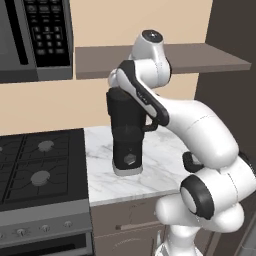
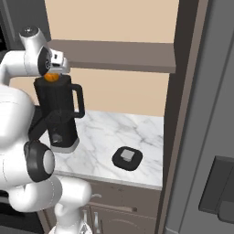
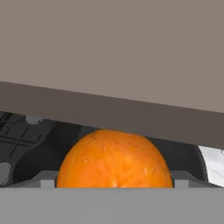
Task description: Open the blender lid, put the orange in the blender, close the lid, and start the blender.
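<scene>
Room: a rendered kitchen with a marble desk (image 2: 119, 132), a stove (image 1: 40, 170) to one side, a microwave (image 1: 35, 37) above it and a brown shelf (image 2: 114, 55) over the desk.
Blender: the blender (image 2: 57, 116) stands on the desk directly below the jaws, its jar mouth open and its loop handle turned toward the fridge side.
Lid: the blender lid (image 2: 127, 158) lies flat on the desk, well apart from the jaws, below them and off to the handle side, grey plug up.
Orange: the orange (image 2: 51, 77) sits right at the jar mouth, between the jaws; in the hand view the orange (image 3: 114, 159) is just ahead of the fingertips.
Jaws: the gripper (image 2: 54, 72) hovers over the jar rim under the shelf; the jaws appear to be pinching the orange, though the fingertips themselves are hidden.
Handling: I judge the orange light, firm and round, so prone to roll; held across its middle it should drop straight in.
Lid handling: stiff, flat and light by the look of it; its rim, edge to edge, seems the likeliest hold.
Risk: the shelf is close above the hand, leaving little room to lift.
</scene>
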